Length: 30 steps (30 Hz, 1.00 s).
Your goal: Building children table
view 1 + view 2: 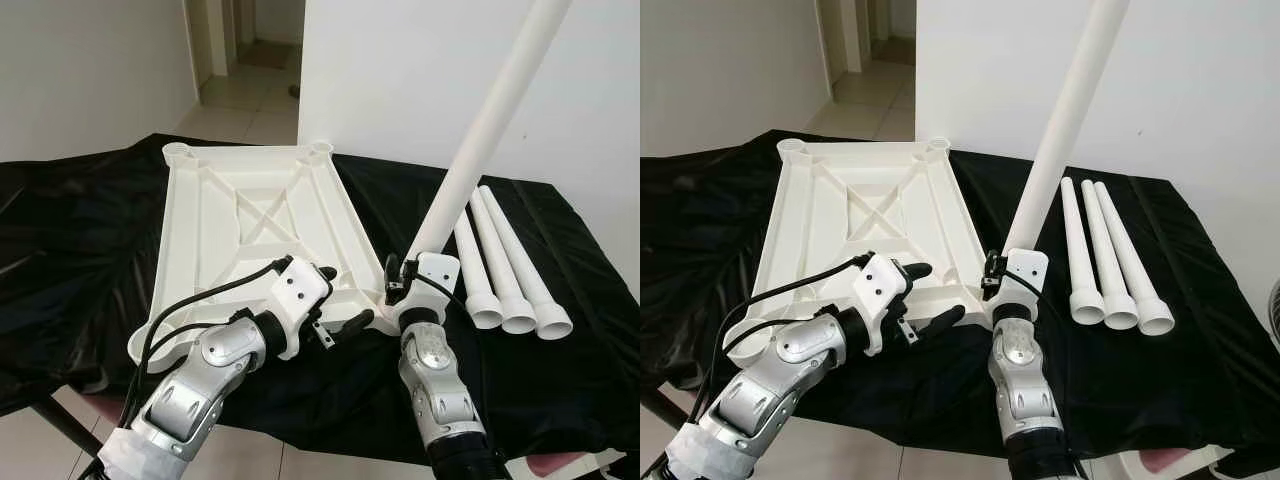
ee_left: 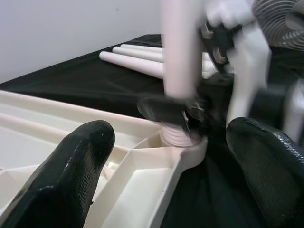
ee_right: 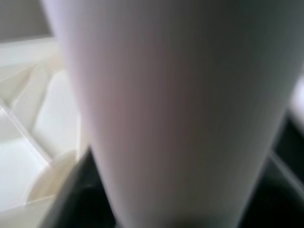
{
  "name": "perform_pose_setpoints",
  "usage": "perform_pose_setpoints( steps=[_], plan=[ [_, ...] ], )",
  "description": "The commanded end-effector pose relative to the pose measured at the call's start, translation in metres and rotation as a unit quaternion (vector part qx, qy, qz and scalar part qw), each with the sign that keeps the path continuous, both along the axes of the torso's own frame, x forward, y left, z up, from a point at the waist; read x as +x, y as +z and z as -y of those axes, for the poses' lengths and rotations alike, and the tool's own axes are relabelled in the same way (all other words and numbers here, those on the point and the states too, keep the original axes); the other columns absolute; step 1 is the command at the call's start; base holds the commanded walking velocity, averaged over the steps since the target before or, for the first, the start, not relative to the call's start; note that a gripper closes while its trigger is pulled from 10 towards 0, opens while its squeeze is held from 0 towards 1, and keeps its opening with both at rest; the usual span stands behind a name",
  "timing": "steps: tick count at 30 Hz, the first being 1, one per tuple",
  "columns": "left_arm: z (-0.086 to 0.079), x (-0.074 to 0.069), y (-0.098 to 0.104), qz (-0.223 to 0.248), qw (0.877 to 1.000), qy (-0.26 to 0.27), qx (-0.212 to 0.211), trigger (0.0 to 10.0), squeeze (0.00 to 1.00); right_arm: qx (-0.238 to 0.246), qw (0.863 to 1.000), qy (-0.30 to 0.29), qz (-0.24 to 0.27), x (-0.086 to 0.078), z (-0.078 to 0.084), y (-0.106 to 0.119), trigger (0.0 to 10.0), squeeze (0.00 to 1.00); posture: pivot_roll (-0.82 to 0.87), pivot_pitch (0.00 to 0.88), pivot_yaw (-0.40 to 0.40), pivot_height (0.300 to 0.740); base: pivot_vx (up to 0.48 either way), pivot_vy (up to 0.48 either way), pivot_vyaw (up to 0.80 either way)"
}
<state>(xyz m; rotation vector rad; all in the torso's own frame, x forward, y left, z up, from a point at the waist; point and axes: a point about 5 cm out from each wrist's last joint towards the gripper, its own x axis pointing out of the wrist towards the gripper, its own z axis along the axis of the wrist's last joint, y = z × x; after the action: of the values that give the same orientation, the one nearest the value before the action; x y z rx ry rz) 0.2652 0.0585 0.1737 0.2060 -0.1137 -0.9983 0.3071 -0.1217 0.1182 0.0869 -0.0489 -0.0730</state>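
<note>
Two black fingers of the right gripper (image 1: pixel 398 278) clamp the white leg (image 1: pixel 480 140) low on its shaft — its ridged foot sits in the near right corner socket of the upturned tabletop (image 1: pixel 250 215). Beside it the left gripper (image 1: pixel 340 298) hangs spread wide over that corner's rim. Three spare legs (image 1: pixel 503 262) lie side by side on the black cloth (image 1: pixel 70 250), right of the tabletop.

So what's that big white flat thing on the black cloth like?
The tabletop is white plastic, lying upside down on the black cloth, so its crossed ribs and round corner sockets show. The right gripper holds a white leg in the near right socket, leaning. The left gripper, open, hovers at its near edge.
</note>
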Motion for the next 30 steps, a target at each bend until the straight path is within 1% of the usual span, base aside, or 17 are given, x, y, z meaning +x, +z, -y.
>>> perform_pose_setpoints(
  steps=[1,3,6,9,10,13,14,15,19,21,22,23,24,25,26,27,30],
  plan=[
    [0.002,-0.004,-0.001,0.0,1.0,-0.023,0.009,10.0,0.0,0.005,0.999,0.008,-0.031,-0.002,0.0,-0.013,10.0,1.0,0.05,0.022,-0.033,0.74,0.0,0.0,0.0],
    [0.002,-0.004,-0.002,-0.001,1.0,-0.023,0.008,10.0,0.0,0.012,1.0,0.02,-0.02,-0.003,0.002,-0.011,10.0,1.0,0.05,0.022,-0.033,0.74,0.0,0.0,0.0],
    [0.003,-0.005,-0.002,-0.002,1.0,-0.025,0.007,10.0,0.0,0.005,0.999,0.03,-0.013,-0.003,0.007,-0.01,10.0,1.0,0.04,0.023,-0.033,0.74,0.0,0.0,0.0],
    [0.004,-0.005,-0.002,-0.001,1.0,-0.026,0.006,10.0,0.0,-0.009,0.999,0.037,-0.003,-0.003,0.018,-0.008,10.0,1.0,0.04,0.022,-0.035,0.74,0.0,0.0,0.0],
    [0.005,-0.005,-0.002,-0.001,1.0,-0.026,0.005,10.0,0.0,-0.016,0.999,0.05,0.004,-0.002,0.025,-0.006,10.0,1.0,0.04,0.022,-0.035,0.74,0.0,0.0,0.0],
    [0.005,-0.005,-0.002,-0.001,1.0,-0.027,0.005,10.0,0.0,-0.019,0.998,0.056,0.007,-0.001,0.029,-0.004,10.0,1.0,0.04,0.022,-0.035,0.74,0.0,0.0,0.0],
    [0.005,-0.005,-0.002,-0.001,1.0,-0.027,0.005,10.0,0.0,-0.02,0.997,0.072,0.009,0.0,0.03,-0.002,10.0,0.0,0.04,0.022,-0.035,0.74,0.0,0.0,0.0],
    [0.005,-0.005,-0.002,-0.001,1.0,-0.027,0.005,10.0,0.0,-0.02,0.997,0.072,0.009,0.0,0.03,-0.002,10.0,0.0,0.04,0.022,-0.035,0.74,0.0,0.0,0.0],
    [0.006,-0.006,-0.003,-0.003,1.0,-0.029,0.006,10.0,0.0,-0.028,0.991,0.131,0.029,0.005,0.035,0.009,10.0,0.0,0.03,0.018,-0.034,0.74,0.0,0.0,0.0],
    [0.006,-0.006,-0.003,-0.003,1.0,-0.029,0.006,10.0,0.0,-0.03,0.989,0.14,0.033,0.005,0.035,0.011,10.0,0.0,0.03,0.018,-0.034,0.74,0.0,0.0,0.0],
    [0.006,-0.006,-0.003,-0.003,1.0,-0.03,0.006,10.0,0.0,-0.038,0.985,0.164,0.04,0.006,0.035,0.014,10.0,0.0,0.03,0.024,-0.032,0.74,0.0,0.0,0.0],
    [0.006,-0.006,-0.003,-0.003,1.0,-0.03,0.006,10.0,0.0,-0.038,0.985,0.164,0.04,0.006,0.035,0.014,10.0,0.0,0.03,0.024,-0.032,0.74,0.0,0.0,0.0],
    [0.006,-0.006,-0.003,-0.003,1.0,-0.03,0.007,10.0,0.0,-0.046,0.979,0.194,0.044,0.007,0.035,0.017,10.0,0.0,0.03,0.03,-0.03,0.74,0.0,0.0,0.0],
    [0.006,-0.006,-0.003,-0.003,1.0,-0.03,0.007,10.0,0.0,-0.046,0.979,0.194,0.044,0.007,0.035,0.017,10.0,0.0,0.03,0.03,-0.03,0.74,0.0,0.0,0.0],
    [0.005,-0.006,-0.003,-0.004,0.999,-0.031,0.008,10.0,0.0,-0.059,0.969,0.234,0.052,0.008,0.038,0.023,10.0,0.0,0.03,0.036,-0.027,0.74,0.0,0.0,0.0],
    [0.005,-0.006,-0.003,-0.005,0.999,-0.031,0.008,10.0,0.0,-0.065,0.965,0.249,0.054,0.008,0.04,0.025,10.0,0.0,0.03,0.038,-0.026,0.74,0.0,0.0,0.0],
    [0.005,-0.007,-0.003,-0.005,0.999,-0.031,0.008,10.0,0.0,-0.07,0.962,0.257,0.056,0.009,0.042,0.027,10.0,0.0,0.03,0.038,-0.026,0.74,0.0,0.0,0.0]
  ],
)
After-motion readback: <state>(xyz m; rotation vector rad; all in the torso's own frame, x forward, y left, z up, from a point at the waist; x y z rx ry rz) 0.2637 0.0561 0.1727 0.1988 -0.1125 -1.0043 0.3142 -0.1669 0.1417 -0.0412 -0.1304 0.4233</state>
